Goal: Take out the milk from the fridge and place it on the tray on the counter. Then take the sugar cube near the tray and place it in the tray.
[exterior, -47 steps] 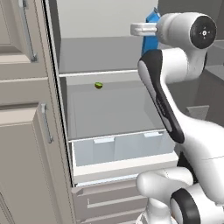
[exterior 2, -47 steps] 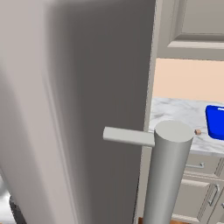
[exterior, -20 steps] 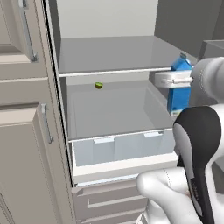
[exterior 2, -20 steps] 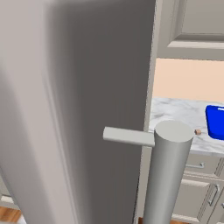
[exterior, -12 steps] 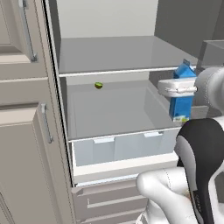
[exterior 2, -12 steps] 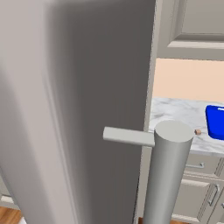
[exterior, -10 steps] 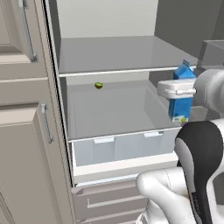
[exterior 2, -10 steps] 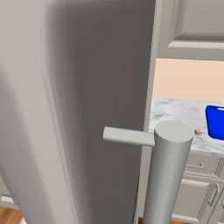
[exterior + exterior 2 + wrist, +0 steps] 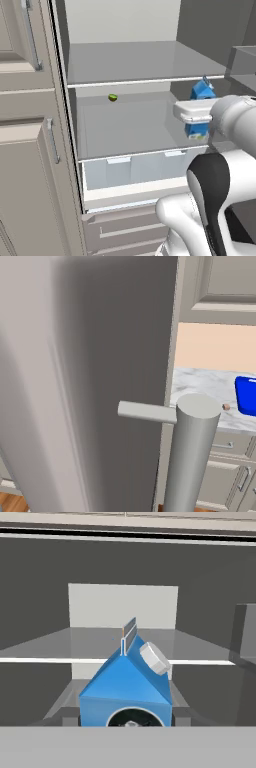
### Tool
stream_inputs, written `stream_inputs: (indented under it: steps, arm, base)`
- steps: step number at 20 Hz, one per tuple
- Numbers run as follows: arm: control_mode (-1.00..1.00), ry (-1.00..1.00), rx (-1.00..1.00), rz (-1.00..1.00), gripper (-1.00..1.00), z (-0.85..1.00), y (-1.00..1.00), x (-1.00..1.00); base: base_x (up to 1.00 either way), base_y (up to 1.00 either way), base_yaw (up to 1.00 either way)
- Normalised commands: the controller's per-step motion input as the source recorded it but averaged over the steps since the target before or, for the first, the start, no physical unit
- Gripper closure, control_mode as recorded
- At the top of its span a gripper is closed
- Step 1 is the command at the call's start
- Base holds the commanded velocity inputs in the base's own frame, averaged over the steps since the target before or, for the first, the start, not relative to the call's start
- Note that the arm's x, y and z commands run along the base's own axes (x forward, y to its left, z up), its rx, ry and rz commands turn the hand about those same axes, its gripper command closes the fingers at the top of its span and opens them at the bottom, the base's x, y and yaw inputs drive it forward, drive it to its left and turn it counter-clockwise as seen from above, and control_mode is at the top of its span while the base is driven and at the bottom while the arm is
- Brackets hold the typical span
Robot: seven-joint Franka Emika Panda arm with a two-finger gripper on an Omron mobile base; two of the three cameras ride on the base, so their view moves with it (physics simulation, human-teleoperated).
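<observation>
Claw [image 9: 199, 122] half spread — pinching milk [image 9: 201, 92] upright, beside fridge [image 9: 130, 65] shelf.

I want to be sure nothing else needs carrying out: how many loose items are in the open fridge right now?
1. The milk is held in the claw in front of the fridge, and a tiny green round item sits at the back. The drawers may hide more.

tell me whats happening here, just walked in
A white robot arm has its claw shut on the milk, a small blue carton, and holds it in front of the open fridge. A tiny green item sits on a fridge shelf. On the counter to the side, the blue tray waits, with the sugar cube just beside it.
</observation>
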Motion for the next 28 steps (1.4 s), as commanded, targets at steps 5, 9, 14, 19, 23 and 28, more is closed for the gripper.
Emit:
stream_inputs:
  steps: [5,9,14,19,23,28]
  arm:
    - [1.0,0.0,0.0,0.0,1.0,0.0,0.0,0.0]
    - [1.0,0.0,0.0,0.0,1.0,0.0,0.0,0.0]
    - [1.0,0.0,0.0,0.0,1.0,0.0,0.0,0.0]
    - [1.0,0.0,0.0,0.0,1.0,0.0,0.0,0.0]
    - [1.0,0.0,0.0,0.0,1.0,0.0,0.0,0.0]
    - [1.0,0.0,0.0,0.0,1.0,0.0,0.0,0.0]
  base:
    - [-0.03,0.0,0.0]
    - [-0.47,0.14,-0.04]
    - [-0.91,0.15,0.0]
    - [-1.0,0.5,0.0]
    - [-1.0,0.98,-0.03]
    - [-0.99,1.0,-0.07]
